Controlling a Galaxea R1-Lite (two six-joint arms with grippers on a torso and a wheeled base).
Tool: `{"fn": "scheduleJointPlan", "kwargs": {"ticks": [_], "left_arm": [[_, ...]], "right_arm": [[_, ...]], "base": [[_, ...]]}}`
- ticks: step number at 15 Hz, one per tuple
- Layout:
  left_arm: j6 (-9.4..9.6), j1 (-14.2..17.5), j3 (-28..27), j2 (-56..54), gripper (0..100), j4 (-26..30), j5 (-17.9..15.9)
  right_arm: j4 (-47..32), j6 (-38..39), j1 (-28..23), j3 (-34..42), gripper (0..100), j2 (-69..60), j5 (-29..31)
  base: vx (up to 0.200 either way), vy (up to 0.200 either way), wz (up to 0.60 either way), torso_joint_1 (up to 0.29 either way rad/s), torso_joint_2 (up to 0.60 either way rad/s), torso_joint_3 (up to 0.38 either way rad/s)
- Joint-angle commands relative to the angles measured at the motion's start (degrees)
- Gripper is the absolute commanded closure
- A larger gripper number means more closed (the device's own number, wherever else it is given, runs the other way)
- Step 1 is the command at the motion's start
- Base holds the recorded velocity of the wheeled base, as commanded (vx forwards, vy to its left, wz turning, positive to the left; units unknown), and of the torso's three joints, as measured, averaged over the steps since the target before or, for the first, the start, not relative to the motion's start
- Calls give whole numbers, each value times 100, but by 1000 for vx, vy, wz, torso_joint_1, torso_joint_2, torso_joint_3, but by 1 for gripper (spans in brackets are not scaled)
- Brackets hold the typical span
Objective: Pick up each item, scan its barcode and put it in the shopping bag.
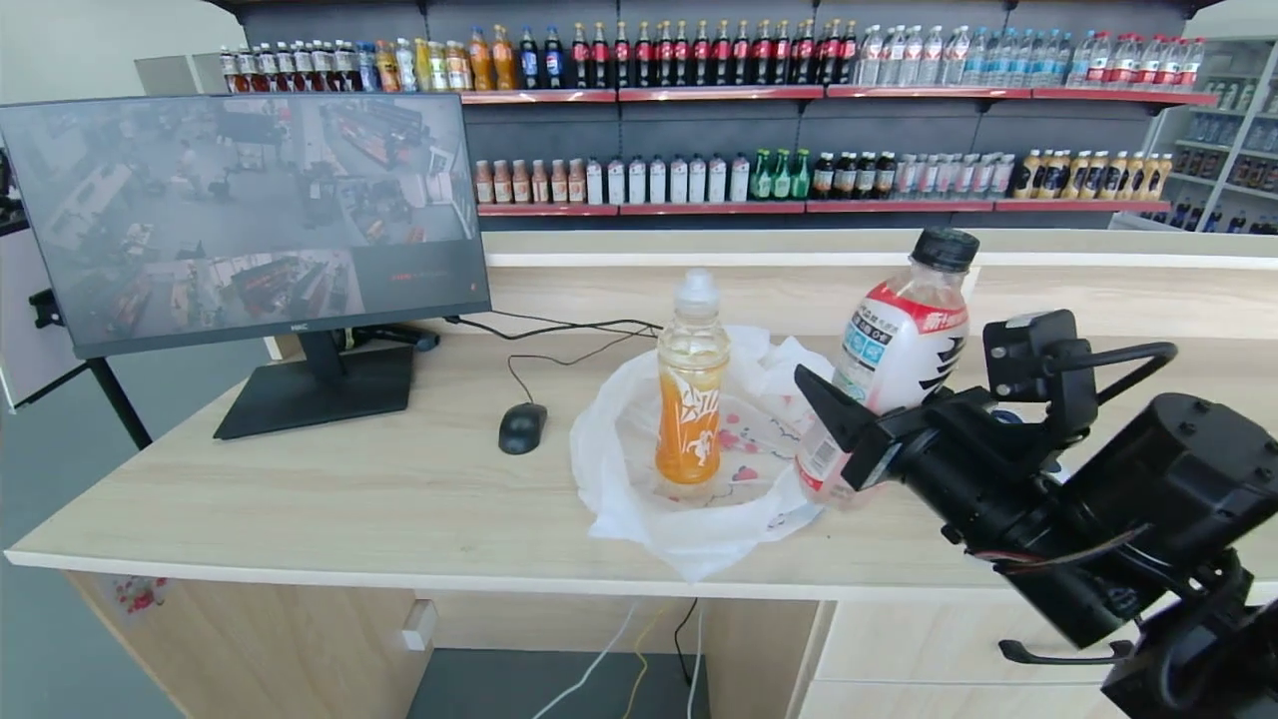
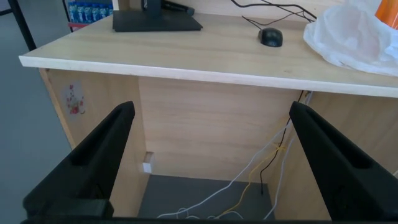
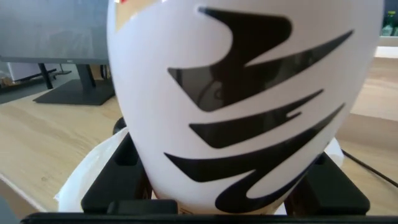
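Beside the shopping bag point(image 1: 619, 479), tilted black-capped bottle point(image 1: 899, 345), white black-striped label.

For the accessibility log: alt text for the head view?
The right gripper holds a white-labelled bottle tilted at the edge of a white shopping bag, on which an orange drink bottle stands upright. A monitor and mouse sit farther left on the counter.
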State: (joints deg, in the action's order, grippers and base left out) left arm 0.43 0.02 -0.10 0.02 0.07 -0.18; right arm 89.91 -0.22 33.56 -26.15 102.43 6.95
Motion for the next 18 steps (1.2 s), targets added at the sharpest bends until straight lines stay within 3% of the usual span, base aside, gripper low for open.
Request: {"fn": "scheduleJointPlan", "kwargs": {"ticks": [1,5,9,18], "left_arm": [[-8,-2,10,-2,0,1,1],[-16,6,10,-2,0,1,9],[-25,-2,1,-2,0,1,9],[-25,-2,1,-2,0,1,1]], "right_arm": [[9,48,-245,-453,100,665,-36],[9,75,-684,-1446,100,1570,-150],[9,83,-755,-2492,100,2528,-150],[9,40,-1141,-2703,100,2888,-185]], "base": [[0,0,0,0,0,0],[0,0,0,0,0,0],[0,0,0,0,0,0],[0,0,0,0,0,0]]}}
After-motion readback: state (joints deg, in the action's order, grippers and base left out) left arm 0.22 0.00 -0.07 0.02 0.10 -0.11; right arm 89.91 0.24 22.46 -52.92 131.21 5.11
